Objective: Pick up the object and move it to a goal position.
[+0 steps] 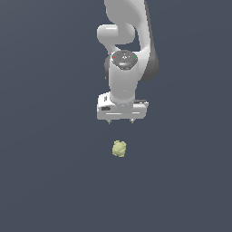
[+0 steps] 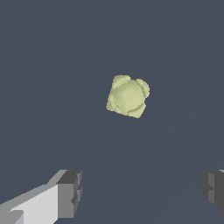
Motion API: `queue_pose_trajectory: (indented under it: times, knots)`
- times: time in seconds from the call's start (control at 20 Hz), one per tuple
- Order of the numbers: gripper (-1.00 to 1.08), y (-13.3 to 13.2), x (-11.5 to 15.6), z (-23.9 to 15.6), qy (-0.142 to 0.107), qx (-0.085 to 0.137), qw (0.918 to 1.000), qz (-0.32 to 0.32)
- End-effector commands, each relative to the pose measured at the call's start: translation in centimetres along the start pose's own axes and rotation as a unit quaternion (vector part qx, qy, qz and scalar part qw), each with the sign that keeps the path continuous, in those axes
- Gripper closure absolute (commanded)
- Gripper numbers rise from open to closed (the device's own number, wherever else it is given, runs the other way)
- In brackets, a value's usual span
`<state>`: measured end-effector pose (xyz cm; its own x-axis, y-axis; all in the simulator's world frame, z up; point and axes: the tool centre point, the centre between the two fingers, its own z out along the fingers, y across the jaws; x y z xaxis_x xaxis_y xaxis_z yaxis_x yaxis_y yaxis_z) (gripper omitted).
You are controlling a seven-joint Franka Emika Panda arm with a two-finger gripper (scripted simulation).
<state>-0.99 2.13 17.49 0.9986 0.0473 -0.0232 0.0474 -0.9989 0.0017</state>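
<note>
1. Small, bumpy, roundish pale yellow-green lump [image 1: 119, 148] sitting on the flat dark grey-blue floor [image 1: 45, 181]; in the exterior view just below the white two-finger gripper [image 1: 120, 121], apart from it, nothing touching.
2. Gripper hanging off the glossy white robot arm [image 1: 129, 41], pointing straight down; fingers spread wide, nothing held; in the wrist view dark grey pads [image 2: 72, 192] far apart at the edges of the frame, lump [image 2: 127, 96] out ahead of the gap rather than between them.
3. Handling, just a guess: probably light given how small it looks next to the gripper; stiff or squishy, can't tell from a render; knobbly surface could mean pads landing on bumps and the thing rolling or twisting as they close.
4. Where to grab: across the middle, at the widest part, pads on two opposite sides; much narrower than the open gap, so plenty of room; needs centring over the lump first, then going low so the pads don't pinch only the top and squirt it out.
5. Brands, labels, writing: none readable anywhere; only a small reddish mark and a small green one on the round grey cap [image 1: 124, 59] of the wrist joint, too tiny to make out.
6. Goal spot: no marker visible in either view.
</note>
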Motion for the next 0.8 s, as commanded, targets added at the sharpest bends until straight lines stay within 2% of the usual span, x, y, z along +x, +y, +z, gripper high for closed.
queue_pose_trajectory:
  times: [0.0,0.15,0.45,0.75]
  knots:
    - [-0.92,0.0,0.0,0.0,0.0,0.0,1.0,0.0]
    - [-0.92,-0.5,0.2,-0.2,0.002,0.0,1.0,-0.005]
    - [-0.92,-3.2,0.9,-1.1,0.014,-0.001,0.9994,-0.031]
    - [-0.92,-3.1,1.0,-1.0,0.014,-0.001,0.9995,-0.029]
